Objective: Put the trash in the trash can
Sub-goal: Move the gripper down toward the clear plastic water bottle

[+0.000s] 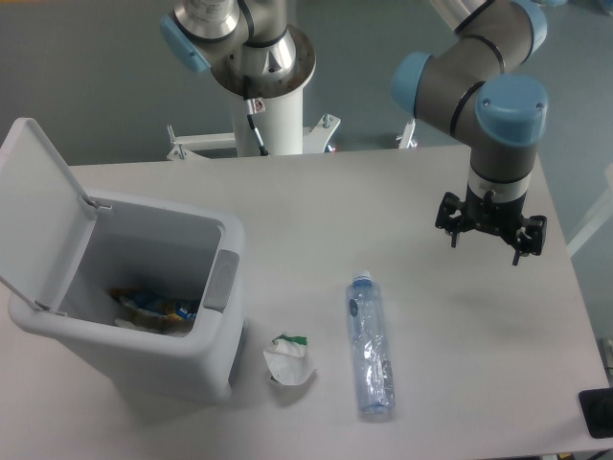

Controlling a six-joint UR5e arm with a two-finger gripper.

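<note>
A crushed clear plastic bottle (370, 349) with a pale blue cap lies on the table at the front middle, cap pointing away. A small crumpled white wrapper (288, 360) with a green mark lies left of it, close to the trash can. The trash can (144, 297) is a pale grey-white bin at the left with its flip lid (38, 206) standing open and some rubbish inside. My gripper (490, 238) hangs above the table at the right, well apart from the bottle. Its fingers are spread and hold nothing.
The arm's white base column (273, 105) stands at the back edge of the table (383, 192). A dark object (599, 412) sits at the front right corner. The table's right edge runs close to my gripper.
</note>
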